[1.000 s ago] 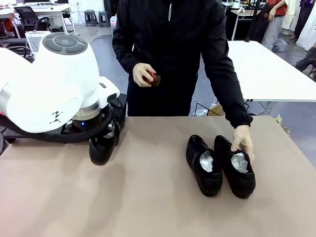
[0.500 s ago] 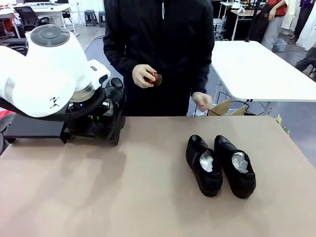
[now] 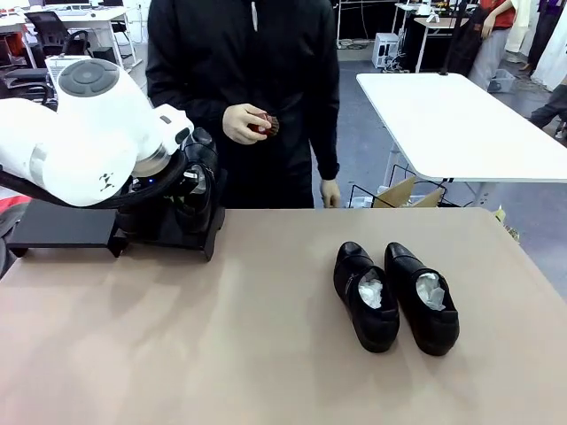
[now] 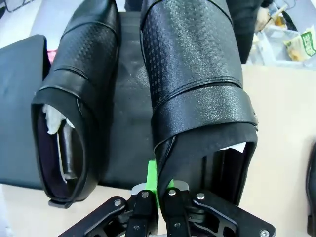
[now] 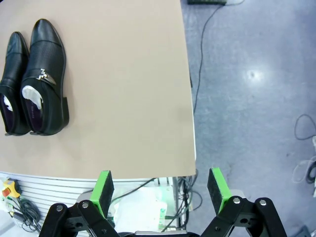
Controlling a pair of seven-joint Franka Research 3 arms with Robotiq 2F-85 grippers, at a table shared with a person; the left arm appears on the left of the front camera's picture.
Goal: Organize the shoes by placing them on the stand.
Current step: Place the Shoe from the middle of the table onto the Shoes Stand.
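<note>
Moved over the stand, the glossy black shoe shows perforations.

Partly hidden behind the white left arm in the front view: low flat black stand and glossy black leather shoe clamped in the left pincer. Toe cropped by the left wrist view's top edge. Small reddish-brown thing in person's hand: too small to identify.
</note>
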